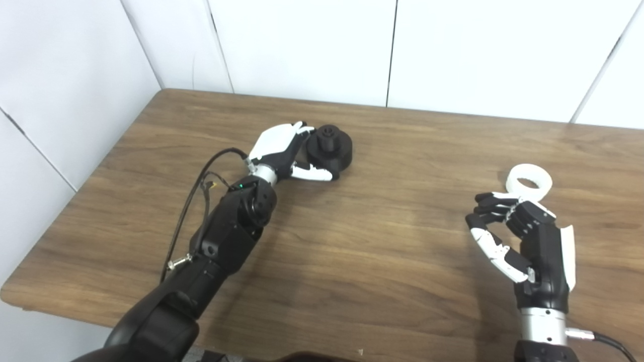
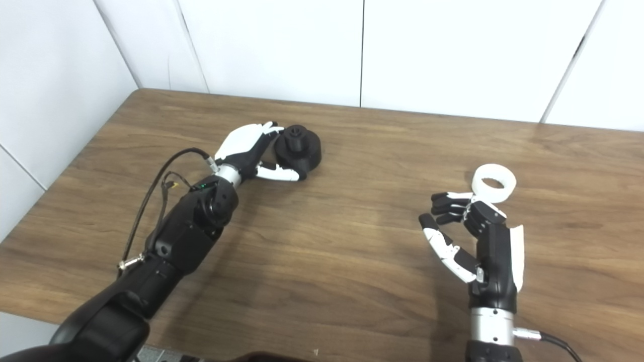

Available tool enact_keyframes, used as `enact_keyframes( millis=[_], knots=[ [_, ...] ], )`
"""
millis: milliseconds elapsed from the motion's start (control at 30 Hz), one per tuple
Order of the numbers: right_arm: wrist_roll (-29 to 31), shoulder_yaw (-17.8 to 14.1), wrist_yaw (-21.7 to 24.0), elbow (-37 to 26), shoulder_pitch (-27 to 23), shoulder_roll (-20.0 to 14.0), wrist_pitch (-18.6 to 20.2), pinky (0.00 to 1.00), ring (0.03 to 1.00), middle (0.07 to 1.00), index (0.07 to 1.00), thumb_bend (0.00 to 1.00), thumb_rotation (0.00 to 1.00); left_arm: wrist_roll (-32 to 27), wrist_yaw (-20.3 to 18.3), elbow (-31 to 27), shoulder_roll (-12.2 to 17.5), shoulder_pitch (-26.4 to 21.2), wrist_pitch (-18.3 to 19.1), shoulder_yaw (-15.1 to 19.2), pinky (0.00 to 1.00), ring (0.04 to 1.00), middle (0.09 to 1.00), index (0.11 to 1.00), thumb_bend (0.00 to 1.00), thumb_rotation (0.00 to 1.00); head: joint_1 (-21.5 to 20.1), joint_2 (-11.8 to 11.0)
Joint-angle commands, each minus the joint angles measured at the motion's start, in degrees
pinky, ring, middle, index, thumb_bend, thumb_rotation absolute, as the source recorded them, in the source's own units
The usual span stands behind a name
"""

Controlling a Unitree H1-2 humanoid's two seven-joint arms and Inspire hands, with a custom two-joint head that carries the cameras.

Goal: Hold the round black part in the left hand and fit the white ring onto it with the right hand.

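Toward the far left part of the bench (image 1: pixel 151 281), the left hand (image 1: pixel 282 151) lies at the round black part (image 1: pixel 330 149). Its fingers curve over the far-left side of the part and its thumb reaches along the front of it. The part rests on the bench, so the hand is around it but I cannot tell if it is really clamped. The part looks stiff and rather solid, a thick disc with a smaller hub on top. I judge the best hold is on the wide outer rim, so the hub stays free for the ring.

Near the right edge of the bench, the right hand (image 1: pixel 523 236) stands with its fingers curled in towards the thumb, and it holds nothing. The white ring (image 1: pixel 529 182) lies flat on the bench just behind the fingertips; touching or not, I cannot say. It seems light, rigid and smooth, so it may slip; a pinch across its wall, from outside and inside, should hold it.

The right eye view shows slightly more of the thumb under the black part; otherwise both views agree.
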Motion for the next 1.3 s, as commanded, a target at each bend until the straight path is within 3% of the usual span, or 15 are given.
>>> enact_keyframes(
  millis=[0,233,533,567,600,667,967,1267],
  knots=[
    [0.02,0.17,-0.32,-1.67,2.69,0.34,-1.42,0.46,0.541,0.595,0.495,0.50,0.16,-1.71,2.92,0.61,-0.08,-2.02,-3.63,0.96,0.88,0.966,0.938,0.749,0.96,0.37,0.16,0.10],
    [0.39,0.16,-0.17,-1.94,2.86,0.37,-1.02,0.45,0.537,0.595,0.495,0.50,0.16,-5.09,8.50,4.32,-1.61,-1.82,-10.22,2.82,0.83,0.923,0.891,0.591,0.86,0.21,0.06,0.18],
    [0.55,0.05,-0.02,-2.21,2.83,0.01,-1.02,0.45,0.532,0.593,0.495,0.50,0.15,-6.00,10.71,5.71,-2.31,-1.25,-12.22,2.88,0.82,0.915,0.880,0.556,0.83,0.19,0.07,0.58],
    [0.58,0.03,-0.01,-2.17,2.80,-0.03,-1.09,0.45,0.530,0.592,0.495,0.50,0.15,-6.10,10.76,5.71,-2.35,-1.20,-12.20,2.88,0.83,0.917,0.881,0.525,0.68,0.13,0.07,0.58],
    [0.76,0.00,0.06,-2.17,2.79,-0.06,-1.06,0.45,0.529,0.592,0.495,0.50,0.15,-6.18,10.88,5.72,-2.39,-1.10,-12.39,2.85,0.83,0.918,0.882,0.509,0.60,0.10,0.15,0.59],
    [0.82,-0.01,0.11,-2.23,2.77,-0.07,-0.99,0.45,0.536,0.595,0.495,0.50,0.15,-6.49,11.07,5.42,-2.53,-0.76,-12.65,2.83,0.83,0.908,0.880,0.495,0.54,0.08,0.15,0.59],
    [0.22,-0.10,0.05,-2.48,2.65,-0.13,-0.64,0.46,0.542,0.597,0.495,0.50,0.16,-6.48,8.74,0.18,-2.69,2.79,-10.66,1.57,0.85,0.925,0.886,0.492,0.52,0.07,-0.13,0.75],
    [0.23,0.02,0.16,-2.77,2.61,-0.08,-0.57,0.46,0.541,0.597,0.495,0.50,0.16,-6.63,6.41,-5.75,-3.27,7.63,-9.51,-0.36,0.81,0.919,0.894,0.492,0.52,0.07,-0.37,0.98]
  ],
)
